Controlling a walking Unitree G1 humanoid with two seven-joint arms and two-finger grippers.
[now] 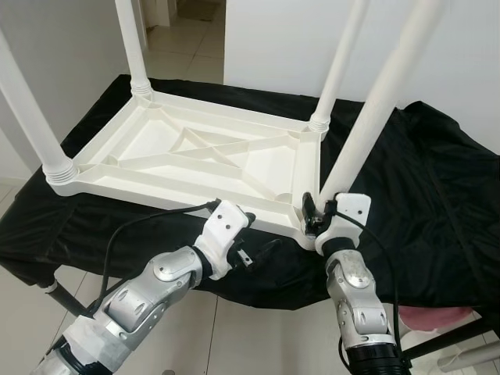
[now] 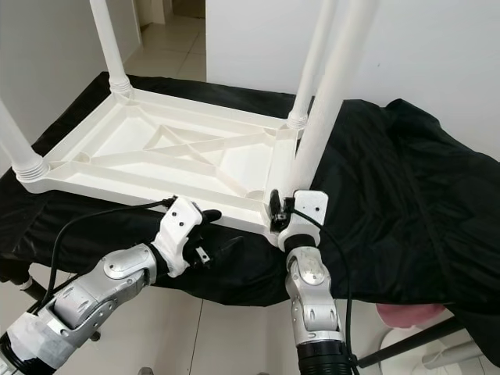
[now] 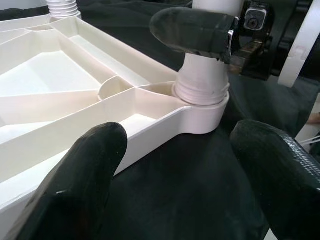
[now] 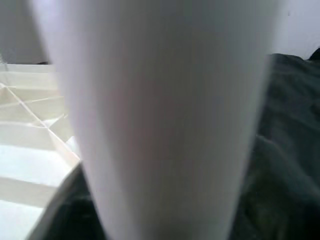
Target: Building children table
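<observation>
**Right gripper at the near-right leg of the upturned children's table**

Left gripper [image 1: 248,251] hovers at the near edge of the counter [image 1: 437,219], its two black fingers [image 3: 95,165] spread wide and holding nothing; in the left wrist view they frame the near-right corner of the tabletop. Its silver arm comes in from the near left, a black cable looping over it.

On the black cloth [image 2: 406,180] that drapes the counter lies the white plastic children's table [image 1: 195,160], upside down, its ribbed underside facing up. A leg stands upright in each corner socket: near-left leg [image 1: 27,109], far-left leg [image 1: 131,43], far-right leg [image 1: 340,62] and near-right leg [image 1: 375,101].

Right gripper [image 1: 312,211] sits at the base of the near-right leg, just above its threaded collar [image 3: 202,90]. One black finger lies against the leg in the left wrist view; whether the gripper actually clamps it, I cannot tell. The right wrist view looks straight at the blurred white leg, close up.
</observation>
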